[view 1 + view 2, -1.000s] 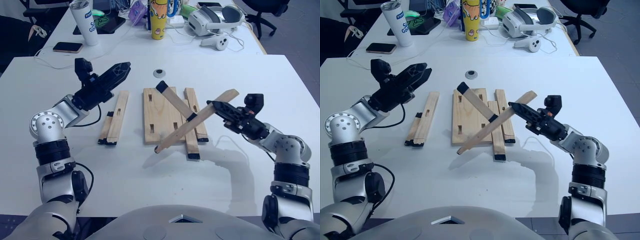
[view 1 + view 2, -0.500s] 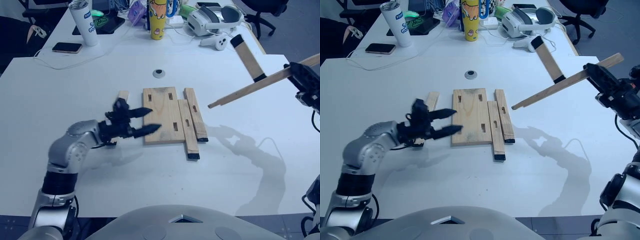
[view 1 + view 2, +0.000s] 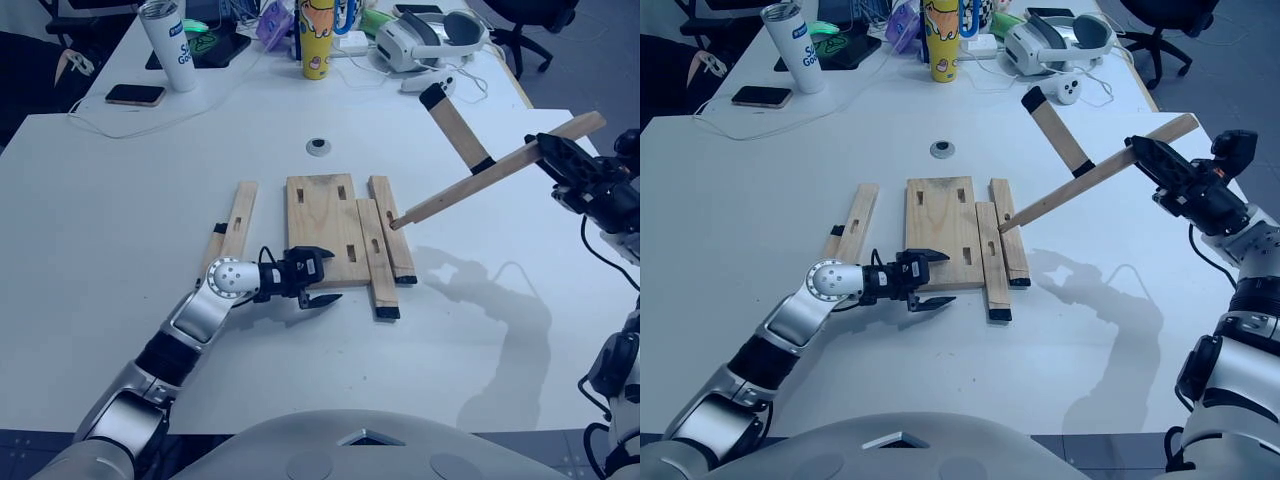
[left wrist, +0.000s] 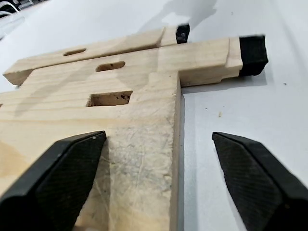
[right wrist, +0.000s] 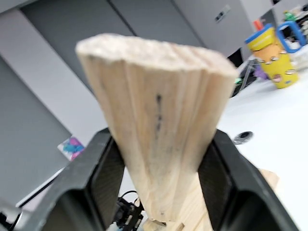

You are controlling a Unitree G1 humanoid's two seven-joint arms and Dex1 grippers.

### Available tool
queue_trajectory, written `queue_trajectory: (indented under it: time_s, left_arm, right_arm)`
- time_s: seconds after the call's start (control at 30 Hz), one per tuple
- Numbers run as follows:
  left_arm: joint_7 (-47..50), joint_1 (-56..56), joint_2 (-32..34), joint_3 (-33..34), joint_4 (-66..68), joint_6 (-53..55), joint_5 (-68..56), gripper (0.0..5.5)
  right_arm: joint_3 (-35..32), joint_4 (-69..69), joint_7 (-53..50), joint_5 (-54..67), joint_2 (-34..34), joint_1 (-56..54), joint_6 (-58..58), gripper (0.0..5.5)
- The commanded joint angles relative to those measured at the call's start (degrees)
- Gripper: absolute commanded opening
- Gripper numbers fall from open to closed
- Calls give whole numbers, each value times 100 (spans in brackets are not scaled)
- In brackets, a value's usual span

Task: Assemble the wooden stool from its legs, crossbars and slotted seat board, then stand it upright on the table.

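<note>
The slotted seat board (image 3: 322, 228) lies flat mid-table. Two legs with black end caps (image 3: 388, 250) lie against its right side, and two more wooden pieces (image 3: 234, 228) lie to its left. My left gripper (image 3: 316, 283) is open at the board's near edge, and in the left wrist view its fingers (image 4: 57, 173) straddle the board's corner (image 4: 144, 159). At the right my right gripper (image 3: 562, 165) is raised and shut on a long wooden bar (image 3: 480, 180) that has a black-capped crossbar (image 3: 455, 125) joined across it. The bar's low tip hangs close over the flat legs.
A small round disc (image 3: 318, 147) sits on the table behind the board. The table behind carries a tumbler (image 3: 168, 45), a phone (image 3: 135, 95), a yellow cup (image 3: 318, 40) and a headset (image 3: 430, 40) with its controller (image 3: 440, 82). Bare table lies in front.
My left gripper came down from above the left pieces to the board's near edge. My right gripper lifted the joined bar off the parts to the right, then tipped its end back toward the legs.
</note>
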Motion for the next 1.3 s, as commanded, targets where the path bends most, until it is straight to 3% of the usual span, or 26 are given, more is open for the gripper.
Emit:
queue_trajectory:
  time_s: [0.03,0.27,0.57,0.9,1.3]
  left_arm:
    - [153,-36,1,4,367,89,267,409]
    - [-35,-271,167,-24,767,-152,440,409]
    - [-633,-551,294,-50,1169,-396,328,409]
    - [-886,-762,267,136,1697,-551,172,409]
    - [-969,-693,218,63,1770,-608,212,409]
  right_arm:
    - [250,-971,7,20,283,24,-119,207]
    - [1244,-2031,-259,-898,735,221,-1245,207]
    - [1687,-1496,28,-1169,1035,-543,-1818,207]
    - [2795,-277,1022,-2373,973,-1645,-2915,207]
    - [4219,453,1107,-2356,793,-2803,-3768,207]
